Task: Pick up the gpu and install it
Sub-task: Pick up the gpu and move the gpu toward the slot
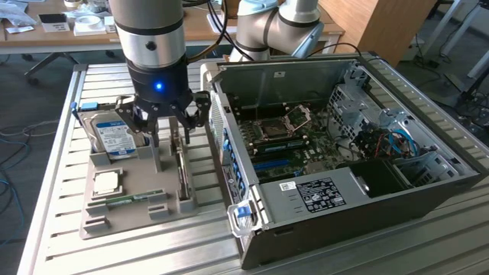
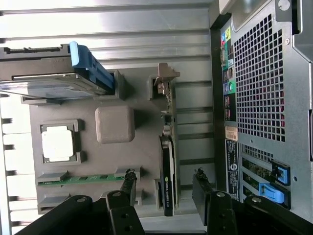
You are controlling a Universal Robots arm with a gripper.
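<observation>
Gripper [image 1: 169,139], jaws wide open, hangs astride the thin black rectangular gpu card [image 2: 167,171] standing in its grey plastic tray [image 1: 122,220]; nothing grasped, card not yet installed.

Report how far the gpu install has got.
Done: the gripper is lined up over the gpu, its open jaws on either side of the card. In hand: nothing; the gpu stands on edge in the grey holder, not yet gripped. Left: the whole pick-up and seating it in the open computer case.
</observation>
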